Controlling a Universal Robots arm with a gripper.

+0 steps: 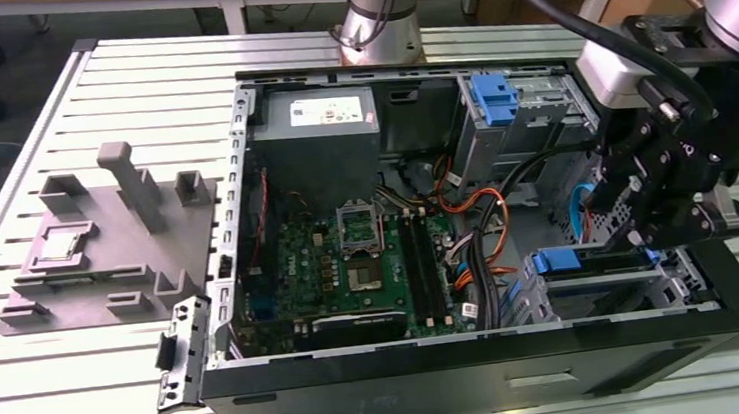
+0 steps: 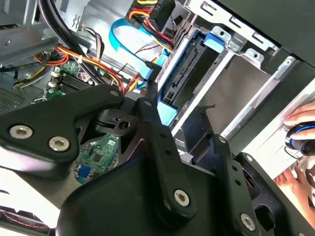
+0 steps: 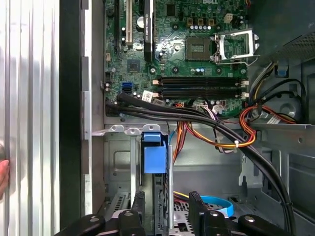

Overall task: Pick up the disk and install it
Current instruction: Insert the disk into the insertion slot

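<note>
Blue plastic marked the spot where I looked first: the disk point(image 1: 566, 260) stood on edge, down in the drive cage point(image 1: 618, 296) at a front corner of the open computer case point(image 1: 492, 382), toward the exterior view's right. The black gripper point(image 1: 634, 242) hung directly over it. In the first wrist view the disk point(image 3: 155, 160) ran between the two fingers point(image 3: 197, 211), its blue tab just beyond their tips. The fingers were spread, one on each side, and a clear gap showed between the disk and one of them, so they gripped nothing. In the second wrist view the disk point(image 2: 184, 78) showed its connector edge and a blue rail, seated against the metal wall of the cage. A flat blue cable point(image 2: 125, 34) curled nearby. Inside the case lay the green circuit board point(image 1: 347, 264), with a bundle of black and orange wires point(image 3: 231, 137) crossing from it toward the cage. The grey power supply point(image 1: 321, 116) sat at the far end, and a bare blue bracket point(image 1: 494, 96) stood beside it, well apart from the disk. The case rested on a slatted metal table point(image 1: 65, 394), and a grey moulded block point(image 1: 92, 251) lay beside it toward the exterior view's left. A person's hand point(image 2: 298, 118) rested just outside the case wall.
</note>
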